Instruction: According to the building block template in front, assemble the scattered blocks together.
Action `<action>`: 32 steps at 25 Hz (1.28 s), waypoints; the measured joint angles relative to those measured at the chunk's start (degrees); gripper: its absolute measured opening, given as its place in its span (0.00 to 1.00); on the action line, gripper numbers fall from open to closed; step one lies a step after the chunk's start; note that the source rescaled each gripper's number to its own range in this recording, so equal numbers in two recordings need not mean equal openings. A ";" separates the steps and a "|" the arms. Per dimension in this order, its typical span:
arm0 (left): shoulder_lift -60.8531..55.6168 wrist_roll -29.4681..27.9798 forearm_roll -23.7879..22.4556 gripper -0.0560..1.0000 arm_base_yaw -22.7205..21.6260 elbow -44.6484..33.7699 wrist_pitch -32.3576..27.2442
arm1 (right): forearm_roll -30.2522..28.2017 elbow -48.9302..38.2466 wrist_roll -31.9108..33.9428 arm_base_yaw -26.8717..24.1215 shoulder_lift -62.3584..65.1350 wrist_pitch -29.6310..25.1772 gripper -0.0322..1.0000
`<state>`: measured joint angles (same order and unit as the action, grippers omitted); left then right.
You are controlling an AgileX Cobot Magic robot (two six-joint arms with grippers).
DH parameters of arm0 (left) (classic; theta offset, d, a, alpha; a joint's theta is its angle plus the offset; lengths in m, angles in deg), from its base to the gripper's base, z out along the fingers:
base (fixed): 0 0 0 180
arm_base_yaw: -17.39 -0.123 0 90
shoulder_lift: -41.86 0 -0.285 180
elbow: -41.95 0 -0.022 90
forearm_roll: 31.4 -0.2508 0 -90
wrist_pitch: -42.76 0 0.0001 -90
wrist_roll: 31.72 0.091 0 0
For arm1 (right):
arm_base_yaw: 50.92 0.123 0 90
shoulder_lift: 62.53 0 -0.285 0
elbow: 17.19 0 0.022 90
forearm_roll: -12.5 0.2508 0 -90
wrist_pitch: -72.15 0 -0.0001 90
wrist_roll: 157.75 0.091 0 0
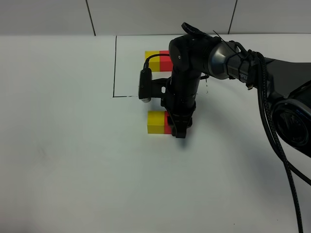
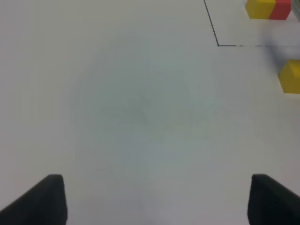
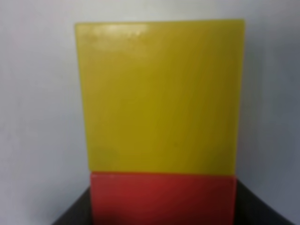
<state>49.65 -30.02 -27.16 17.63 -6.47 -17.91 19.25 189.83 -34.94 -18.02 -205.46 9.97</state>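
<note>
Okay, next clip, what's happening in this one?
The right gripper is down at the red cube, which sits flush against the yellow cube on the table, matching the yellow-red template pair inside the drawn black frame behind. Whether its jaws are gripping the red cube is not clear. The left gripper is open over bare table, off to the side, holding nothing.

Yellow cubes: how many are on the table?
2. One yellow cube sits inside the drawn black rectangle, joined to a red cube. The other yellow cube lies nearer the camera, touching a red cube partly hidden by the right end effector.
</note>
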 joint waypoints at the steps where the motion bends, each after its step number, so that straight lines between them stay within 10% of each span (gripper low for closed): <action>1: 0.00 0.00 0.00 0.69 0.00 0.00 0.00 | 0.00 0.00 0.16 0.00 0.00 0.00 0.03; 15: 0.00 0.00 0.00 0.69 0.00 0.00 0.00 | 0.00 0.00 -0.32 0.00 0.00 0.04 0.06; 23: 0.00 0.00 0.00 0.69 0.00 0.00 0.00 | 0.85 -0.25 1.73 -0.11 2.35 -0.08 0.73; 32: 0.00 0.00 0.00 0.69 0.00 0.00 0.00 | 2.06 -4.05 20.76 -10.55 15.48 2.33 0.77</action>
<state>49.65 -30.02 -27.16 17.63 -6.47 -17.91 21.32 185.78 -14.17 -28.58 -189.98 12.30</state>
